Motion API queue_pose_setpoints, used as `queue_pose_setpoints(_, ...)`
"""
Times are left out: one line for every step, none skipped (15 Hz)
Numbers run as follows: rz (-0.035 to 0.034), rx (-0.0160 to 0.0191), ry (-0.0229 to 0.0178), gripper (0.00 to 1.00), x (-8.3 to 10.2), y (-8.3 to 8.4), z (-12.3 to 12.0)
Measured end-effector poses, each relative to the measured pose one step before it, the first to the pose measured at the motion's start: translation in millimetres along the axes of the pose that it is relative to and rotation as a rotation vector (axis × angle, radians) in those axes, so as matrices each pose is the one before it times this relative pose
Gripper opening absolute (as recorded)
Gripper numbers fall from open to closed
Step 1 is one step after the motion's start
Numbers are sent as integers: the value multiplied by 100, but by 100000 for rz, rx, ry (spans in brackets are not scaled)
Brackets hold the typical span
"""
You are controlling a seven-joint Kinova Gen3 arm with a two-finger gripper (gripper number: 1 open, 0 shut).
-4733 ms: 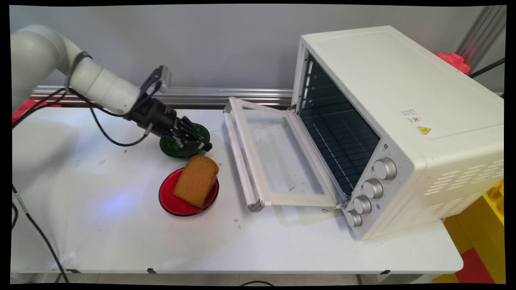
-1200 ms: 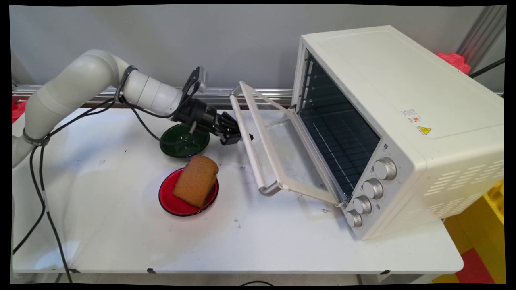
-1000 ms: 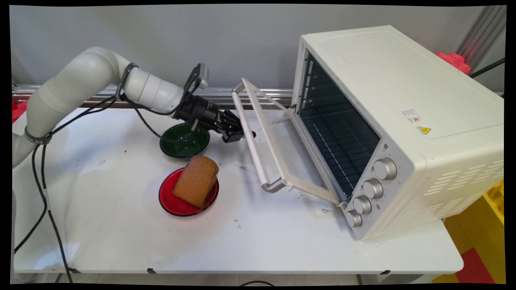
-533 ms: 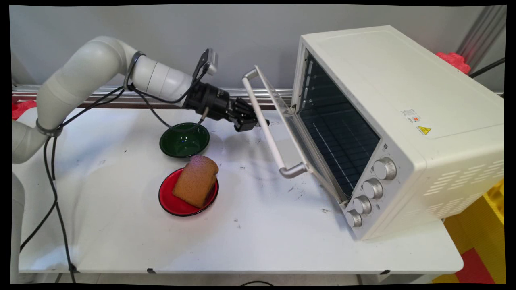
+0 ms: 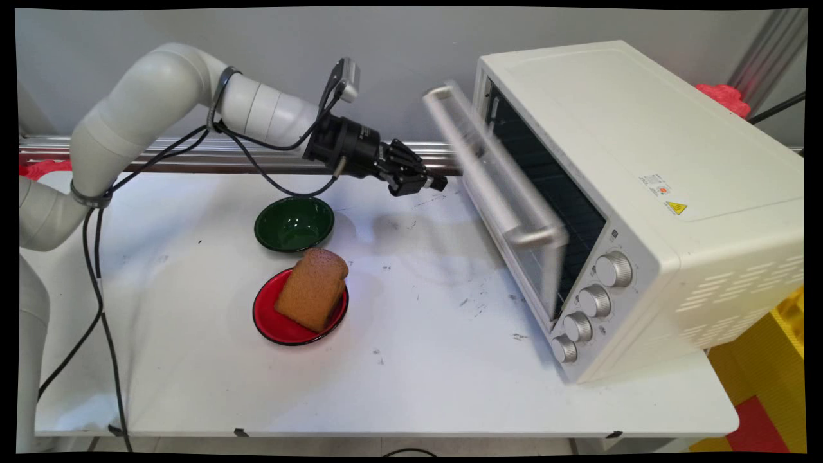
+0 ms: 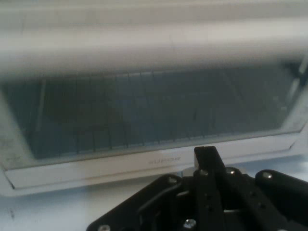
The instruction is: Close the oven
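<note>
The gripper, fingers pressed together and holding nothing, hangs just left of the oven, whose door stands nearly shut, so the unheld door could drop back open onto the gripper.

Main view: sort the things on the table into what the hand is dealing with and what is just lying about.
With the hand:
hand, shut, close to the door but apart from it
oven door, tilted, nearly shut
toaster oven

Lying about:
green bowl, empty
red plate
slice of bread, on the red plate
</note>
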Motion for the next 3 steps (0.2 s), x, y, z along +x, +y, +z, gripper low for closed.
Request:
queue_pose_setpoints(315,53,431,0,263,20,67)
queue_pose_setpoints(261,80,331,0,219,11,56)
queue_pose_setpoints(202,51,172,0,154,6,51)
